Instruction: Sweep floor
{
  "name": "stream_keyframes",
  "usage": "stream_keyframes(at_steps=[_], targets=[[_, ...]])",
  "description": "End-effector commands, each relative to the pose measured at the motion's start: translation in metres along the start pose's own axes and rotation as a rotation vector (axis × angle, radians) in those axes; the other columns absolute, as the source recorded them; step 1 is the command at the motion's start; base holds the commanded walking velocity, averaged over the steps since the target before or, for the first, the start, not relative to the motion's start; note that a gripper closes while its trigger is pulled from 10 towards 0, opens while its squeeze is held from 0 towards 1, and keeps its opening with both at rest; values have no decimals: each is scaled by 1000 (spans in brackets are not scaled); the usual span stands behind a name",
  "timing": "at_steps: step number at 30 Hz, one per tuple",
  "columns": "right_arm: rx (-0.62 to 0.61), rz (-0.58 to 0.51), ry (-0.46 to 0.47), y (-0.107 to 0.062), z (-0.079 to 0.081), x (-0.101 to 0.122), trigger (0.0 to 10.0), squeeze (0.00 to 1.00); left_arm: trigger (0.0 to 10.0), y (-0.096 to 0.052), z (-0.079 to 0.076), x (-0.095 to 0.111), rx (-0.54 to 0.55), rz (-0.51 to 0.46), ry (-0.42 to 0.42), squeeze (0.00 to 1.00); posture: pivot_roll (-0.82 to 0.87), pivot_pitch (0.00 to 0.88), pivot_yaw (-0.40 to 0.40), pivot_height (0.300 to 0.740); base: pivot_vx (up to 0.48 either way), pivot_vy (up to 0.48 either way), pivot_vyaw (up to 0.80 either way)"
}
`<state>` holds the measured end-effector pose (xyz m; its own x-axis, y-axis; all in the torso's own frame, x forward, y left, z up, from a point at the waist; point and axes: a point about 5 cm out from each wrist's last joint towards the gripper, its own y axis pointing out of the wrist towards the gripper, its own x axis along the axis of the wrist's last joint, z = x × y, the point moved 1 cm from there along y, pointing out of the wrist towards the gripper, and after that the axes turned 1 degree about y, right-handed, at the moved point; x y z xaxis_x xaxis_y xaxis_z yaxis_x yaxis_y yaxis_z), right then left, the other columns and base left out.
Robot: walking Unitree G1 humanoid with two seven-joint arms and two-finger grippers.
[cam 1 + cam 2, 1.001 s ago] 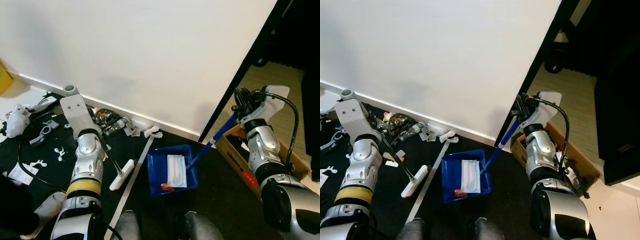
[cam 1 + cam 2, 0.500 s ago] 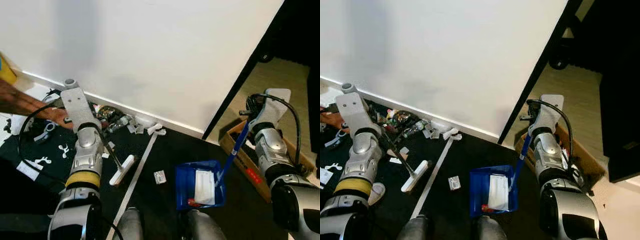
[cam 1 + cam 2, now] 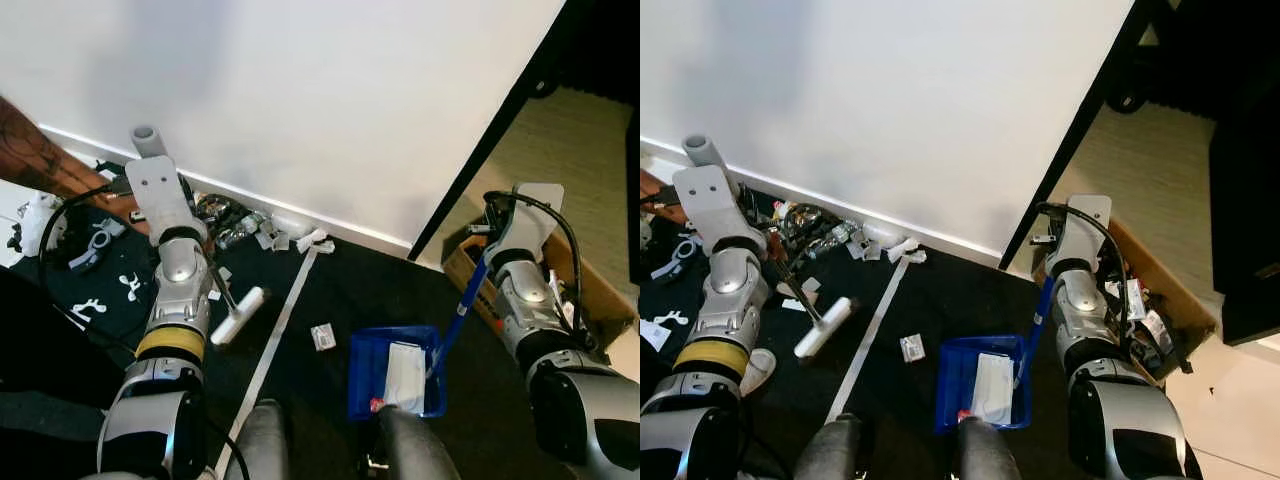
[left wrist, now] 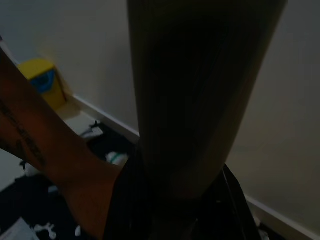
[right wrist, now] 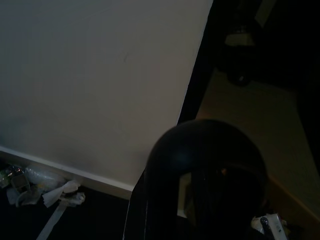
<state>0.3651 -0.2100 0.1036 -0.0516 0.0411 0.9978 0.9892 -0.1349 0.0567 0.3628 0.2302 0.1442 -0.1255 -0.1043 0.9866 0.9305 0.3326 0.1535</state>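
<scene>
My left gripper (image 3: 150,186) is shut on the grey handle of a broom (image 4: 190,100). Its white brush head (image 3: 238,316) rests on the black floor, just short of the litter (image 3: 262,232) heaped along the skirting board. My right gripper (image 3: 489,247) is shut on the blue handle (image 3: 461,310) of a blue dustpan (image 3: 394,372). The pan sits flat on the floor in front of my feet, with a white paper and a small red scrap in it. A small white packet (image 3: 322,336) lies loose between the brush and the pan.
A person's bare arm (image 3: 45,165) reaches in from the left beside my left wrist. A white tape strip (image 3: 285,318) runs across the black floor. White bits and cables (image 3: 95,245) lie at the left. A cardboard box (image 3: 592,292) stands by the dark doorway on the right.
The dustpan has slid right, away from the tape strip, leaving the small white packet on the floor. The brush head has edged towards the wall. A person's arm has come in at the left.
</scene>
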Motion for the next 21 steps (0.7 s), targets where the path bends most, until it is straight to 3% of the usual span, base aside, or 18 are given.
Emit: stream_keyframes(at_steps=[1,11,15,16,21], targets=[[-30,9,14,-3,-4,-5,10000,0,10000,0,3,-1,0,-5,30,0,83,245,-54,740,0,0,0],[-64,-19,19,0,6,2,10000,0,10000,5,-12,3,-39,-22,34,0,88,287,-51,740,0,0,0],[-91,-33,64,4,7,7,10000,0,10000,4,-15,4,-45,-26,31,0,89,294,-52,740,0,0,0],[-75,-44,120,6,13,11,10000,0,10000,4,-17,2,-43,-14,27,0,88,300,-56,740,0,0,0],[-59,-46,150,6,18,11,10000,0,10000,3,-18,-1,-42,-5,31,0,88,300,-56,740,0,0,0]])
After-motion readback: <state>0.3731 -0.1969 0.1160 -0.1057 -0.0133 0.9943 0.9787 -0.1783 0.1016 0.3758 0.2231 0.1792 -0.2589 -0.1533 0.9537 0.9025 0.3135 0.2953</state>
